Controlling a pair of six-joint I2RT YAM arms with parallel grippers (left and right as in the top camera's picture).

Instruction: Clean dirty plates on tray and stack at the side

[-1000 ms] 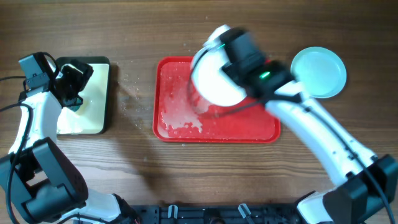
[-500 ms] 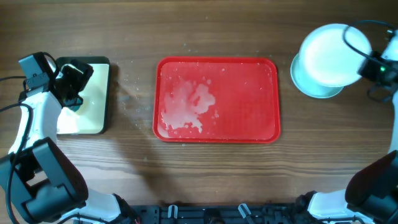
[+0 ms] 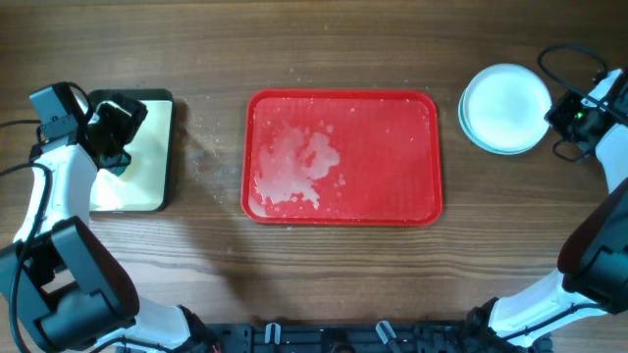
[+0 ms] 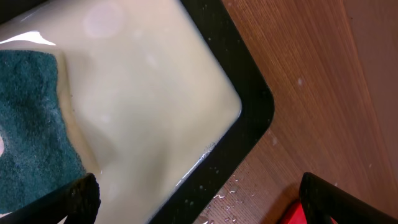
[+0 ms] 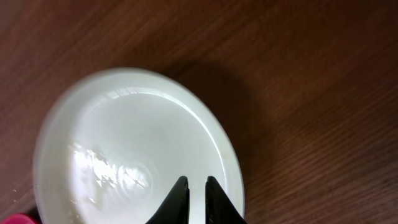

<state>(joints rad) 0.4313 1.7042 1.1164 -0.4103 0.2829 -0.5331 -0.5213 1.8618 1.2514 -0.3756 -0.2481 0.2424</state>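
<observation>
Now, right end effector (image 5: 196,185) nearly closed at edge of white plate (image 5: 124,143); left end effector (image 4: 199,190) wide, empty.

Plate (image 5: 137,155) rim at your right gripper (image 5: 196,198) cut off by frame: grip unclear. Lower plates (image 3: 464,116) mostly hidden beneath. Sponge (image 4: 31,118) by left gripper (image 4: 199,205) cropped.

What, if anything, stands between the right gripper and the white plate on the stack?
Nothing visible does. In the wrist view the right gripper sits right at the rim of the white plate, with nothing between them. Whether it grips the rim cannot be told.
</observation>
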